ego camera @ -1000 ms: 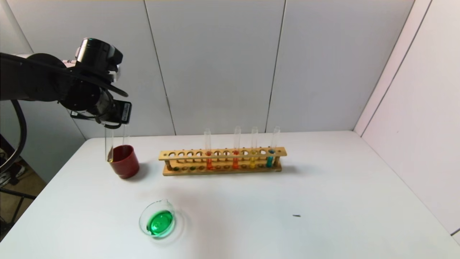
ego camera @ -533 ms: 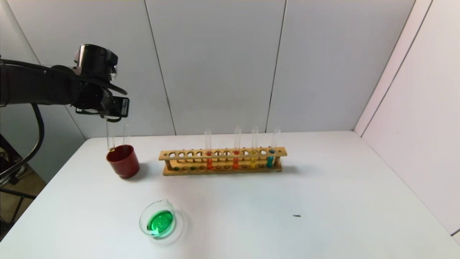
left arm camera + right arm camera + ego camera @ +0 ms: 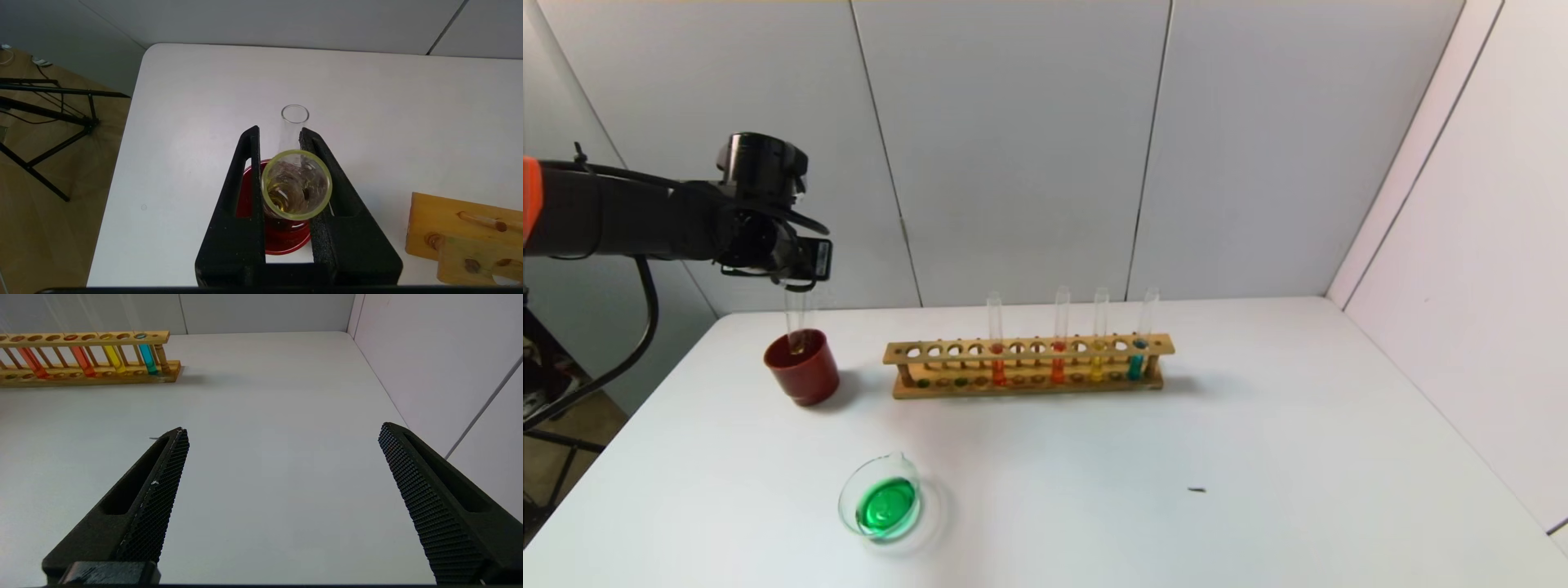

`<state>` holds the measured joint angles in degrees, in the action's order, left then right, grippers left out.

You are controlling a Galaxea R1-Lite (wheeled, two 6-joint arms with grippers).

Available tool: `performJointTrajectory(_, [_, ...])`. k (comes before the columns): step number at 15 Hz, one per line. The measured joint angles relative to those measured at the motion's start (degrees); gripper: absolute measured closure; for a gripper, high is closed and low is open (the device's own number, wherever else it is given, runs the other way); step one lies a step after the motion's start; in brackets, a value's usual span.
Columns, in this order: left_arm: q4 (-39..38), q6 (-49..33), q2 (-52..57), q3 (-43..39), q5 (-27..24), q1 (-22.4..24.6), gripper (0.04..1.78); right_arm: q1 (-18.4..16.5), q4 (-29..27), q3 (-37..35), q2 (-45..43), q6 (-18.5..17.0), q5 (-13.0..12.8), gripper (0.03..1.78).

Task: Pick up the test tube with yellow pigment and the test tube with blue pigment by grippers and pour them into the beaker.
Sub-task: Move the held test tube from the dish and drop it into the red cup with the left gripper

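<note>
Gripping a slender clear glass test tube (image 3: 295, 185) with yellowish residue upright over the dark red opaque cup (image 3: 802, 369), the black left gripper (image 3: 286, 147) stays clamped.

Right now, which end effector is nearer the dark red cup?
Left. The left end effector hangs directly above the dark red cup, clamping an emptied tube. The right end effector is open, far across the table.

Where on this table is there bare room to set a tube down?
Free: the wide stretch right of the beaker and in front of the rack. Crowded: the back left corner, where the left gripper holds an emptied tube over the red cup.
</note>
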<state>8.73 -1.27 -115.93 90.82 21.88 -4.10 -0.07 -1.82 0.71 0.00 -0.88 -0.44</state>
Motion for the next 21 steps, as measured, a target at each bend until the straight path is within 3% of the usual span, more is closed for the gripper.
performJointTrajectory(7, [-12.1, 0.2, 0.3, -11.7, -0.2, 0.0, 1.48, 0.0, 0.0, 0.0, 0.0, 0.0, 0.0, 0.11])
performJointTrajectory(13, [-16.6, 0.4, 3.4, -18.4, -1.3, -0.1, 1.39, 0.0, 0.0, 0.0, 0.0, 0.0, 0.0, 0.11])
performJointTrajectory(15, [-16.8, 0.5, 4.9, -19.4, -1.3, 0.0, 1.20, 0.0, 0.0, 0.0, 0.0, 0.0, 0.0, 0.11])
performJointTrajectory(19, [-17.0, 0.4, 7.9, -21.6, -1.3, 0.0, 0.53, 0.0, 0.0, 0.0, 0.0, 0.0, 0.0, 0.11])
performJointTrajectory(21, [-16.9, 0.5, 10.6, -22.7, -1.3, 0.0, 0.29, 0.0, 0.0, 0.0, 0.0, 0.0, 0.0, 0.11])
